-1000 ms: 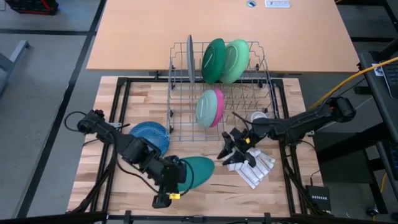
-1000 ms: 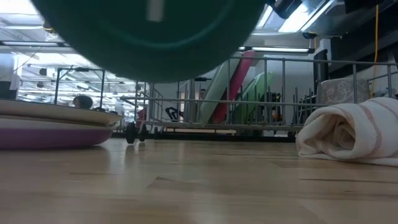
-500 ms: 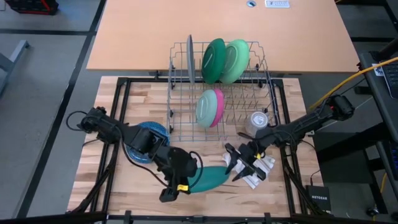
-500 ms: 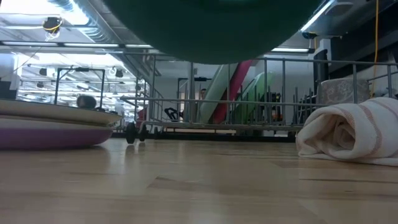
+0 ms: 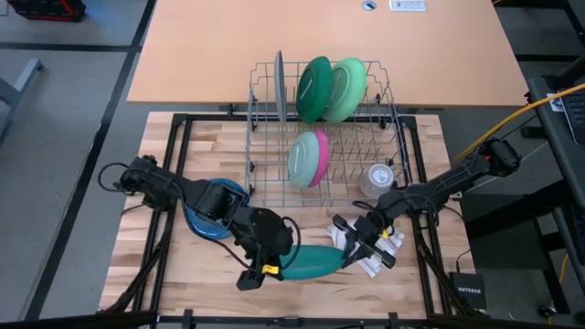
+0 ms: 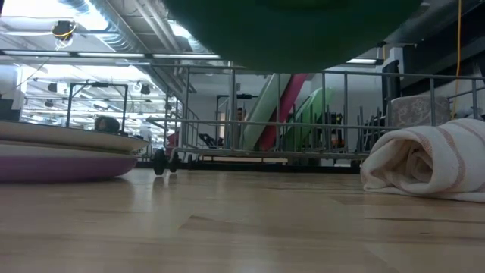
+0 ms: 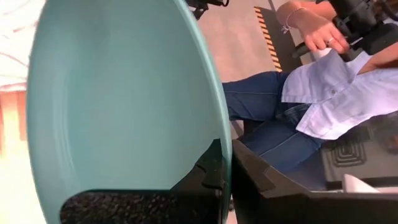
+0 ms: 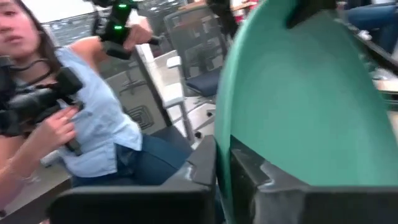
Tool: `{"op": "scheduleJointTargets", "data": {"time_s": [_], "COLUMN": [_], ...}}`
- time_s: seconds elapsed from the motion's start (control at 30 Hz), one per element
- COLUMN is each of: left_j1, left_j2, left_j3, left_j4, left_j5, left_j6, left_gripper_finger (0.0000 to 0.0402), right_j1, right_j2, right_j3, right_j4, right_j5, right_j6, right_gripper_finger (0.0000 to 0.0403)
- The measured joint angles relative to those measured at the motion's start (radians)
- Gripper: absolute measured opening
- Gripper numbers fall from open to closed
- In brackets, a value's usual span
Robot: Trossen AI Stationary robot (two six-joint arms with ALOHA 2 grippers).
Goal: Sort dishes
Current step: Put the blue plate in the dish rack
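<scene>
- The left arm reaches in from the table's left side, bent low over the front of the wooden table (image 5: 164,274); its left gripper (image 5: 265,265) is clamped shut on the rim of the teal plate (image 5: 315,262), which its wrist view shows broad face on, with the rim between the dark fingers (image 7: 214,171).
- The right arm stretches from the right side down toward the same spot; the right gripper (image 5: 352,251) meets the plate's opposite rim, and its wrist view shows the edge sitting between its fingers (image 8: 205,165), closed in on it.
- The plate hangs tilted above the table, seen from below in the low view, between both grippers.
- The striped cloth (image 5: 379,256) lies beneath the right gripper; the blue dish (image 5: 206,206) lies behind the left arm; the wire rack (image 5: 265,183) with upright plates stands farther back, with bare wood in front.
</scene>
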State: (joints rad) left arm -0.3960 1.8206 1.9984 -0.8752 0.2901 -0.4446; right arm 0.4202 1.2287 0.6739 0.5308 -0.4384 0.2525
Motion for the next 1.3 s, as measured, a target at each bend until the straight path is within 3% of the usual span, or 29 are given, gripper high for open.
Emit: {"op": "scheduleJointTargets", "data": {"time_s": [0.1, 0.2, 0.43, 0.63, 0.8, 1.07, 1.3], "left_j1": [0.005, 0.005, 0.042, 0.119, 0.185, 0.271, 0.288], "left_j2": [0.0, -0.001, -0.003, -0.042, -0.096, -0.247, -0.361], "left_j3": [0.0, 0.0, 0.0, 0.0, 0.0, 0.0, 0.0], "left_j4": [0.001, 0.005, 0.005, 0.002, 0.002, -0.049, -0.184], "left_j5": [-0.003, -0.015, -0.078, 0.01, 0.041, 0.021, -0.246], "left_j6": [0.011, -0.02, -0.023, -0.023, 0.013, 0.145, 0.267], "left_gripper_finger": [0.001, 0.0028, 0.0093, 0.014, 0.015, 0.0139, 0.0133], "right_j1": [0.002, 0.001, -0.002, -0.002, -0.002, -0.002, -0.002], "right_j2": [0.0, 0.0, 0.0, 0.0, 0.0, -0.075, -0.303], "right_j3": [0.0, 0.0, 0.0, 0.0, 0.0, 0.034, 0.192], "right_j4": [0.012, 0.04, 0.072, 0.073, 0.088, 0.13, -0.232], "right_j5": [-0.008, -0.012, 0.03, 0.079, 0.135, 0.377, 0.669], "right_j6": [0.003, 0.009, 0.067, 0.117, 0.128, 0.164, 0.064], "right_gripper_finger": [0.0012, 0.0025, 0.0009, 0.0013, 0.0008, 0.0009, 0.0009]}}
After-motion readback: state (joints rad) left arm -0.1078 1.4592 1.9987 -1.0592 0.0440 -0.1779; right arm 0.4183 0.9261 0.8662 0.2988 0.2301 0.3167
